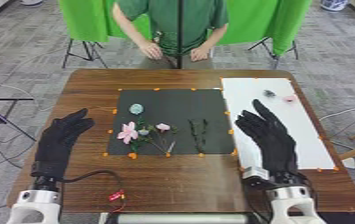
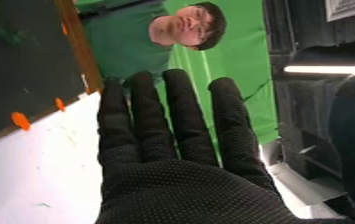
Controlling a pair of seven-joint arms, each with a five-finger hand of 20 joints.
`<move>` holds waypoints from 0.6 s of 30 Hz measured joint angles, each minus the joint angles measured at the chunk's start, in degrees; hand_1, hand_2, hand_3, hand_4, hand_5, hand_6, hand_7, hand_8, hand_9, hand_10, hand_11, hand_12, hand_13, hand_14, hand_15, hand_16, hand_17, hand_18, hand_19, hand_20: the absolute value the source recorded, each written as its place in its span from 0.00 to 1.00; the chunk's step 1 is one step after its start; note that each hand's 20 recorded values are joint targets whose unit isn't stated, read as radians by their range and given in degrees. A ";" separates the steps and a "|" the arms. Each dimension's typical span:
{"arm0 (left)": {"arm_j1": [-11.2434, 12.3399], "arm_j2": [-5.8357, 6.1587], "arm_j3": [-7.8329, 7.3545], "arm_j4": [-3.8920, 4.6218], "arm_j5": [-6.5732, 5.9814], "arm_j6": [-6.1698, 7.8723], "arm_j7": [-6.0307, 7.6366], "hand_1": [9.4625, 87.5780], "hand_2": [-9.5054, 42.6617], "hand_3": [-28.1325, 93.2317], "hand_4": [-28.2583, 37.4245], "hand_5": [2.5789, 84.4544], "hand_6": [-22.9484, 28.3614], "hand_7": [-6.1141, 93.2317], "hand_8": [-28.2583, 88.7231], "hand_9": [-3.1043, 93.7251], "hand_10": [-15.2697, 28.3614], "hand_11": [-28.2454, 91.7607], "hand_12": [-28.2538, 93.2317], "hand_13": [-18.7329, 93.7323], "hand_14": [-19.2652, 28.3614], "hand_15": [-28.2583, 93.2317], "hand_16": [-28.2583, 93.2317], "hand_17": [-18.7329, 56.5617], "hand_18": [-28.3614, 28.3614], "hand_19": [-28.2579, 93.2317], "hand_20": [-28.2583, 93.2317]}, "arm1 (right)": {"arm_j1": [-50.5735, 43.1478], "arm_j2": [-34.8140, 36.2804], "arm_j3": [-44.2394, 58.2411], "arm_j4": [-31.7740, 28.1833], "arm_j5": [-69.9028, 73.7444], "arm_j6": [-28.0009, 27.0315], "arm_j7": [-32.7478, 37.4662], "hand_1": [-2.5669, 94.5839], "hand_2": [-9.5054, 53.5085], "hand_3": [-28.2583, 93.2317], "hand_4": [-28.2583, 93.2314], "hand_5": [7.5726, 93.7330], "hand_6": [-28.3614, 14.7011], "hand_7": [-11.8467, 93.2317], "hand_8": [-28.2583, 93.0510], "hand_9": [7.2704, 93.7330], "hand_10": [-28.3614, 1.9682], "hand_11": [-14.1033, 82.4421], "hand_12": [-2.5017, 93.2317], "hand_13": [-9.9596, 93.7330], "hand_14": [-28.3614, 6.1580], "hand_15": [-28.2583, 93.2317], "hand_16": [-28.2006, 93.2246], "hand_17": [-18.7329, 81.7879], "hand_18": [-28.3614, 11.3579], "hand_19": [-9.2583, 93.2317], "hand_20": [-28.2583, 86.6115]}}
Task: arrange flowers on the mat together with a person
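Brown tabletop (image 1: 182,182) bears a dark mat (image 1: 175,109) with flowers (image 1: 128,132), left hand (image 1: 60,140) uncurled, right hand (image 1: 271,137) splayed.

Both arms white. Left arm (image 1: 37,197): smooth rounded shell, forked at its lower end, black joint section (image 1: 46,183) between shell and glove. Right arm (image 1: 291,194): same white, same rounded fork shape, dark wrist part (image 1: 286,179), plus pale boxy block (image 1: 255,173) with a dark face at one side of the wrist. Left hand (image 1: 58,145): black fabric, plain, slim. Right hand (image 1: 271,139): black fabric too; in the right wrist view, right hand (image 2: 187,192) has fine dotted texture over the palm, tapered rounded fingertips. Black cable (image 1: 101,172) curves off left wrist, small red piece (image 1: 117,195) along it
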 measured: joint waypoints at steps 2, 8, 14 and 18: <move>0.01 0.04 0.00 -0.01 -0.05 0.16 0.00 0.09 0.28 0.74 0.00 0.55 0.52 0.20 0.19 0.52 0.67 0.40 0.37 0.47 0.78 0.34 0.28 0.27 0.76 0.30 0.38 | 0.80 1.12 0.81 0.02 -4.12 0.85 -0.24 0.22 0.00 0.85 0.10 0.37 0.58 0.22 0.17 0.39 0.29 0.30 0.28 0.51 0.31 0.54 0.43 0.45 0.30 0.56 0.60; 0.13 0.31 -0.04 -0.13 -0.26 0.76 0.04 0.09 0.28 0.74 0.00 0.55 0.51 0.20 0.19 0.52 0.67 0.40 0.37 0.48 0.78 0.34 0.28 0.27 0.76 0.30 0.38 | 6.98 9.43 3.78 -0.28 -25.03 15.21 3.81 0.35 0.00 0.83 0.07 0.42 0.51 0.21 0.17 0.45 0.25 0.29 0.25 0.63 0.35 0.65 0.39 0.56 0.30 0.75 0.60; 0.22 0.32 -0.01 -0.19 -0.26 0.89 0.04 0.09 0.28 0.74 0.00 0.55 0.51 0.20 0.19 0.52 0.66 0.40 0.37 0.47 0.78 0.34 0.28 0.27 0.76 0.30 0.38 | 19.15 20.06 4.32 2.79 -38.26 12.58 24.65 0.41 0.00 0.81 0.05 0.47 0.47 0.19 0.17 0.55 0.26 0.27 0.22 0.73 0.42 0.66 0.40 0.64 0.30 0.82 0.59; 0.45 0.32 0.00 -0.38 -0.26 1.11 0.03 0.09 0.28 0.74 0.00 0.55 0.51 0.20 0.19 0.52 0.66 0.40 0.37 0.47 0.78 0.34 0.28 0.27 0.76 0.30 0.38 | 26.99 25.45 1.85 10.31 -50.50 7.98 27.25 0.43 0.00 0.80 0.04 0.49 0.50 0.19 0.17 0.61 0.28 0.27 0.20 0.79 0.47 0.65 0.40 0.70 0.33 0.84 0.58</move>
